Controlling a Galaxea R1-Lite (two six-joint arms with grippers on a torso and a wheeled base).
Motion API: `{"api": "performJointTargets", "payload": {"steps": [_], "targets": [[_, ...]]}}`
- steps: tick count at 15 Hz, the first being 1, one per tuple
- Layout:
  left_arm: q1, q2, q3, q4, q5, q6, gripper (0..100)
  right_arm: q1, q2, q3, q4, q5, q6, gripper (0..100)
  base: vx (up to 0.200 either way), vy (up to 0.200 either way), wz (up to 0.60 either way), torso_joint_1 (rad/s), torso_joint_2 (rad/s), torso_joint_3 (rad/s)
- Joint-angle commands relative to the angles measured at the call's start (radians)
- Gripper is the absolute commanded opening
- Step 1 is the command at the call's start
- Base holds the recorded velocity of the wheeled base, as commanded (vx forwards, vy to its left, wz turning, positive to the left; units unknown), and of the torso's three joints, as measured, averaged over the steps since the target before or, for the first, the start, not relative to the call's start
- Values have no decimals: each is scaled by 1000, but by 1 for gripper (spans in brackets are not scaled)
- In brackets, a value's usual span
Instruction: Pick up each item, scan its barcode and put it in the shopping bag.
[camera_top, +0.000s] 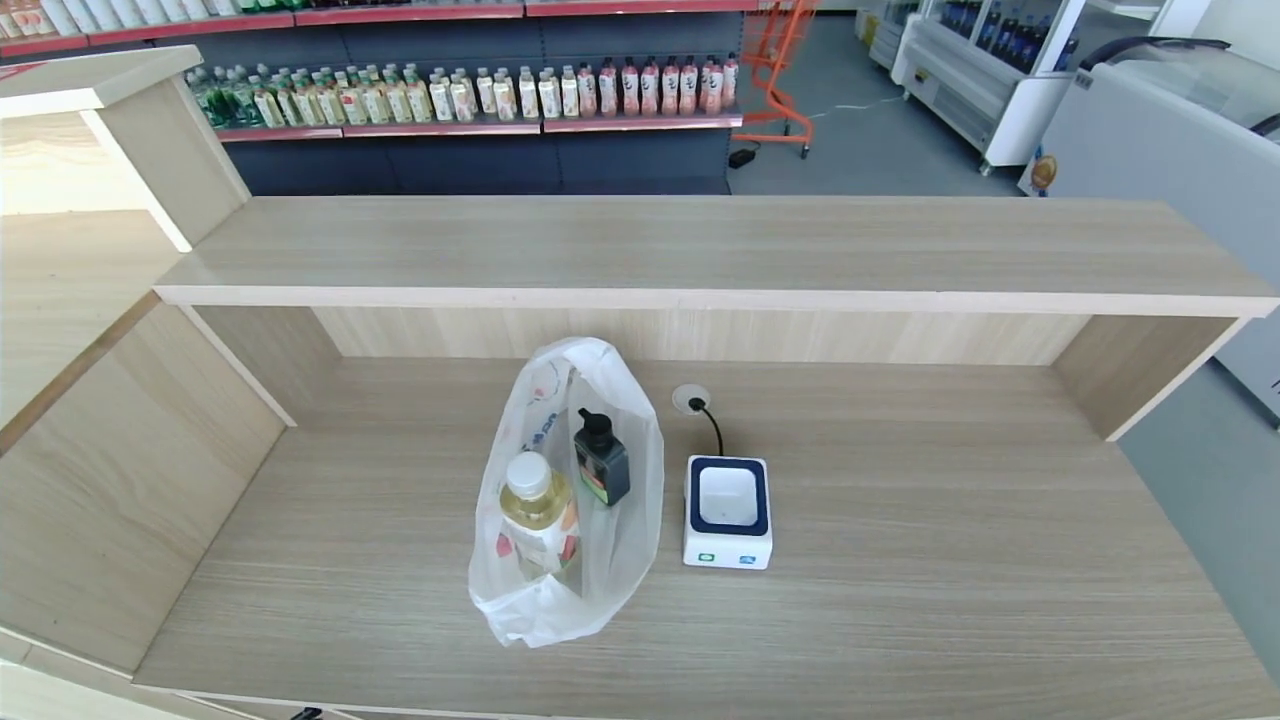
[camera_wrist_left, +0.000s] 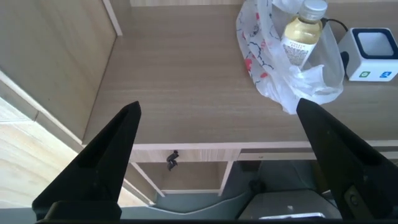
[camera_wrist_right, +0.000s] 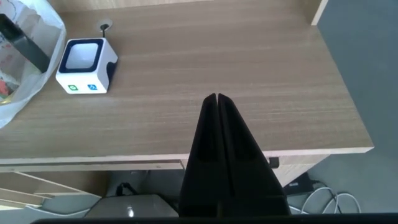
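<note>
Standing upright mid-bench: shopping bag, thin white plastic, soft, slippery, likely to sag; best taken by its upper rim. Contents: yellow drink bottle, rigid, probably fairly heavy; dark pump bottle just behind it. Just beside the bag: scanner. Arms: left gripper poised over the bench's front edge, fingers spread wide, holding nothing; right gripper likewise set back, fingers pressed together, empty.

Veiled by the cloudy film of the shopping bag: lower half of the yellow bottle. Chopped by the right wrist view's edge: bag and black pump bottle. Clipped at the left wrist view's border: scanner.
</note>
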Motion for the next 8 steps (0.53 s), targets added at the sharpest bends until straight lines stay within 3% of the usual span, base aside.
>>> {"api": "performJointTargets", "payload": {"steps": [1, 8], "targets": [[-1, 0, 0, 0, 0, 0, 100, -1, 4, 0, 0, 0, 0, 0, 0, 0, 0, 0, 0, 0], [-1, 0, 0, 0, 0, 0, 100, -1, 4, 0, 0, 0, 1, 0, 0, 0, 0, 0, 0, 0]]}}
